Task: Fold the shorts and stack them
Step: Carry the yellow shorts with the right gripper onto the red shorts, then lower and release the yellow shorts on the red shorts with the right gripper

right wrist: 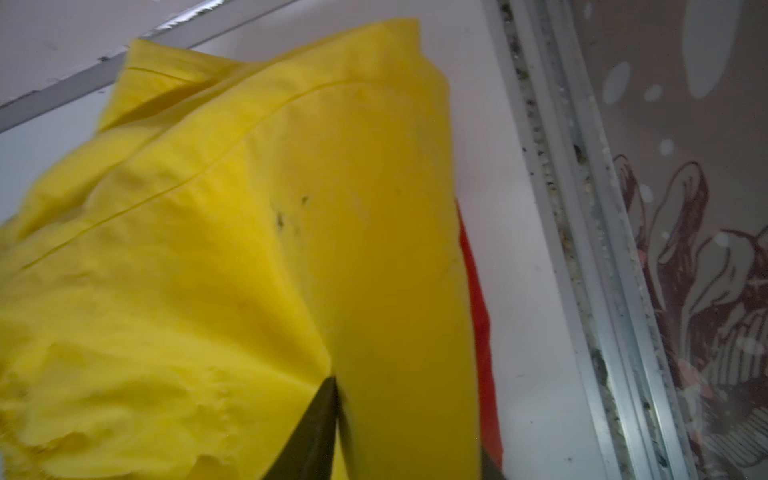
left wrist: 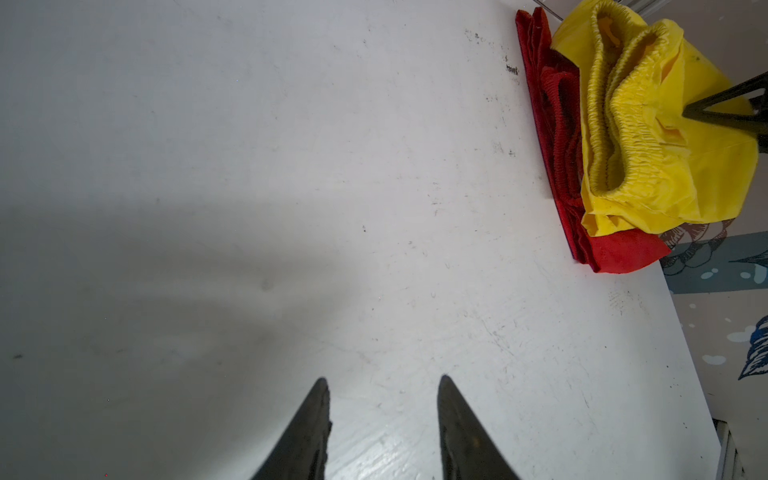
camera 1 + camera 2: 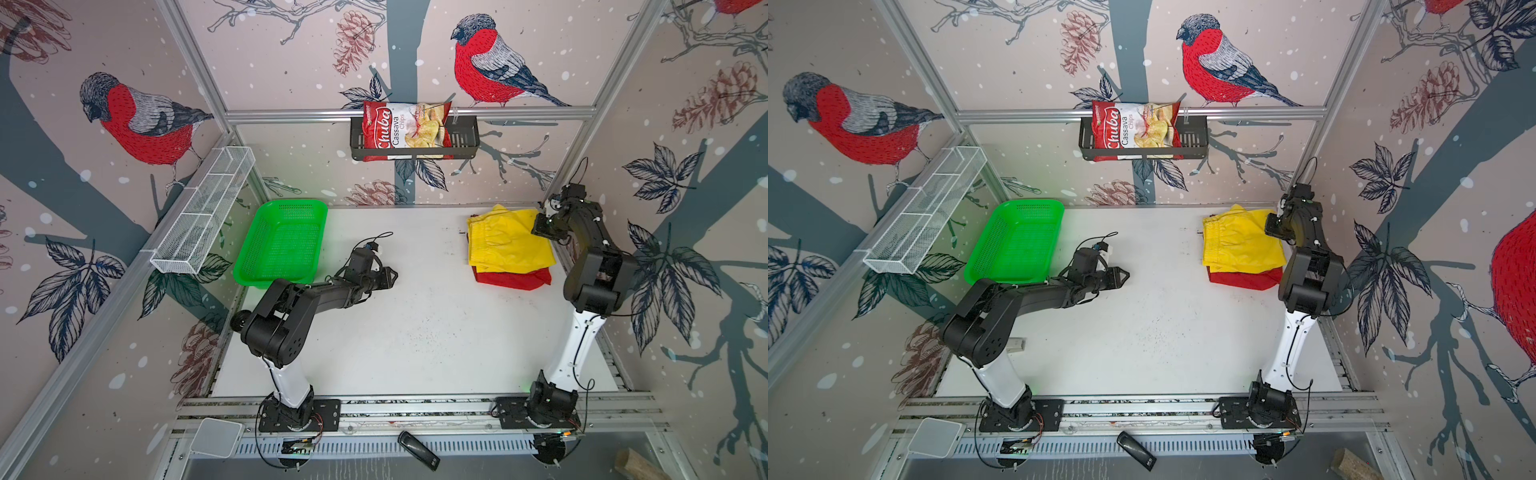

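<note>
A scuffed white tabletop (image 2: 291, 166) fills most of the frame, shadowed across its left half. At bottom centre the left gripper (image 2: 382, 378) shows two dark pointed fingers held apart, with only bare table between them. In the upper right corner, folded yellow shorts (image 2: 648, 158) lie on folded red shorts (image 2: 623, 253), the gathered elastic waistbands facing the camera. At the right edge, the right gripper finger (image 2: 702, 111) touches the yellow cloth.

Quick count: two shorts total, one yellow pair (image 3: 509, 243) plus one red pair (image 3: 513, 280); one green basket (image 3: 255, 241), one chips bag (image 3: 405, 129), one wire rack (image 3: 203, 220).
</note>
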Tool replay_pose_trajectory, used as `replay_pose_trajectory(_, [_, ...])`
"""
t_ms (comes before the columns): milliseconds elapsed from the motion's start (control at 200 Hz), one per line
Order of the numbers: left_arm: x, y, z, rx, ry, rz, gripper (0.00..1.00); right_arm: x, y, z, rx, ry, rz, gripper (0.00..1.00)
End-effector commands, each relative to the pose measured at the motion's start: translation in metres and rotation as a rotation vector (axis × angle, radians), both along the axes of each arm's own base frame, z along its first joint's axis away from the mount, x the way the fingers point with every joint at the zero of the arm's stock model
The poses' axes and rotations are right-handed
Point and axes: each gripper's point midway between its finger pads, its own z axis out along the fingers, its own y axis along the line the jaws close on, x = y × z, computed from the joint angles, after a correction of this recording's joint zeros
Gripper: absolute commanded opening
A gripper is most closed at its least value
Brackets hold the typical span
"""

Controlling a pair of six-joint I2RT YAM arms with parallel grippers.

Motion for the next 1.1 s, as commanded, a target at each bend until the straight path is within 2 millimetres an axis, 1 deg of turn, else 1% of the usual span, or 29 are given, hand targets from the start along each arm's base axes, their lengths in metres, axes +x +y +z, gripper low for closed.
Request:
replay_pose_trajectory(0, [0.0,0.004,0.001,0.02,-0.011,0.005,0.43,0.01,-0.021,-0.011,-0.07,-0.023,-0.111,0.53])
replay_pose_trajectory(100, [0.0,0.004,0.002,0.018,-0.013,0.006,0.43,0.011,-0.026,-0.023,-0.086,-0.02,-0.136,0.57])
replay_pose_trajectory(170, [0.0,0.004,0.003,0.017,-0.015,0.006,0.43,0.011,-0.027,-0.027,-0.089,-0.024,-0.148,0.59])
replay_pose_trajectory(235, [0.0,0.003,0.004,0.015,-0.016,0.005,0.43,0.012,-0.029,-0.025,-0.1,-0.029,-0.162,0.61])
replay_pose_trajectory(290, [0.001,0.003,0.006,0.014,-0.02,0.006,0.43,0.011,-0.034,-0.018,-0.119,-0.035,-0.183,0.63])
replay_pose_trajectory(365, [0.001,0.004,0.008,0.013,-0.026,0.007,0.43,0.01,-0.037,0.001,-0.147,-0.064,-0.203,0.66])
replay_pose_trajectory(455, [0.001,0.004,0.012,0.013,-0.035,0.009,0.43,0.007,-0.039,0.038,-0.181,-0.133,-0.221,0.67])
replay_pose_trajectory(545, [0.001,0.004,0.016,0.013,-0.042,0.007,0.43,0.001,-0.035,0.076,-0.207,-0.21,-0.226,0.68])
replay_pose_trajectory(575, [0.001,0.004,0.017,0.013,-0.045,0.008,0.43,-0.002,-0.032,0.088,-0.209,-0.237,-0.221,0.67])
replay_pose_trajectory(630, [0.001,0.004,0.019,0.011,-0.05,0.008,0.43,-0.008,-0.021,0.102,-0.194,-0.278,-0.199,0.67])
replay_pose_trajectory(670, [0.001,0.005,0.019,0.012,-0.05,0.009,0.43,-0.013,-0.009,0.109,-0.156,-0.312,-0.173,0.67])
replay_pose_trajectory(710, [0.002,0.005,0.021,0.009,-0.056,0.011,0.43,-0.018,0.001,0.111,-0.103,-0.345,-0.15,0.66])
replay_pose_trajectory(780, [0.002,0.004,0.022,0.008,-0.059,0.011,0.43,-0.028,0.018,0.104,0.003,-0.379,-0.107,0.66])
replay_pose_trajectory(815, [0.002,0.004,0.022,0.005,-0.059,0.009,0.43,-0.032,0.023,0.095,0.047,-0.379,-0.095,0.65])
replay_pose_trajectory(875, [0.003,0.004,0.022,0.006,-0.06,0.008,0.43,-0.037,0.027,0.076,0.1,-0.363,-0.091,0.65])
replay_pose_trajectory(1001, [0.002,0.006,0.022,0.016,-0.063,0.01,0.44,-0.042,0.02,0.028,0.167,-0.301,-0.126,0.64])
replay_pose_trajectory(1096, [0.002,0.009,0.022,0.012,-0.071,0.02,0.44,-0.043,0.006,-0.008,0.207,-0.254,-0.181,0.65])
